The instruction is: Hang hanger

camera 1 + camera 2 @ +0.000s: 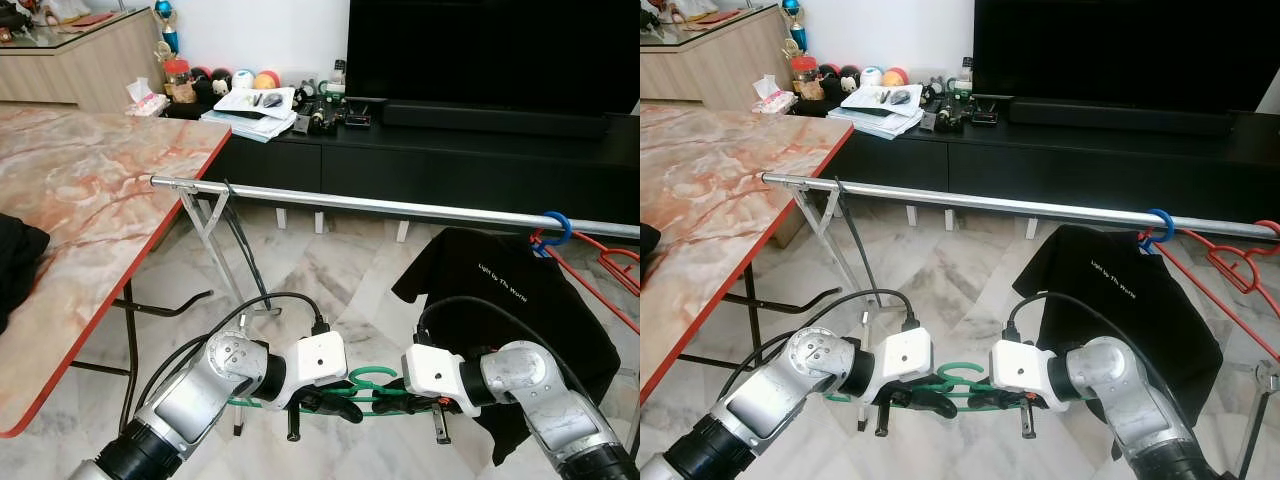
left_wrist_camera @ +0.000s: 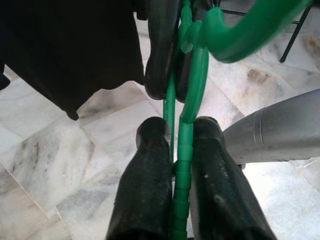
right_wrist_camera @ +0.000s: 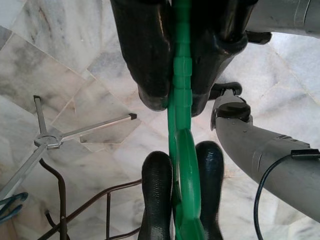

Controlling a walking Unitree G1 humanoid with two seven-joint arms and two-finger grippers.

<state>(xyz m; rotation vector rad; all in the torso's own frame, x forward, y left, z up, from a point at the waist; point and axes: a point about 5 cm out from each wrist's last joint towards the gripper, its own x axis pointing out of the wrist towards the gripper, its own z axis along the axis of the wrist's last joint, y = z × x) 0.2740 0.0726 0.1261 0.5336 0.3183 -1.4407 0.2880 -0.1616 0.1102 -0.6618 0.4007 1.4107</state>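
A green plastic hanger (image 1: 372, 377) is held level and low over the marble floor, between my two grippers. My left gripper (image 1: 335, 403) is shut on one side of it, the green bar (image 2: 181, 150) pinched between its fingers. From the other side my right gripper (image 1: 397, 400) is shut on the same hanger (image 3: 181, 150), its fingertips nearly meeting the left ones. The hanger's hook (image 2: 240, 35) curls up near the middle. A silver clothes rail (image 1: 380, 205) runs across the view above and beyond both grippers.
A black T-shirt (image 1: 500, 290) hangs from a blue hanger (image 1: 555, 227) on the rail's right part, with red hangers (image 1: 610, 265) beside it. A marble table (image 1: 90, 190) stands to the left. The rack's folding legs (image 1: 215, 235) and a black TV console (image 1: 450, 150) lie ahead.
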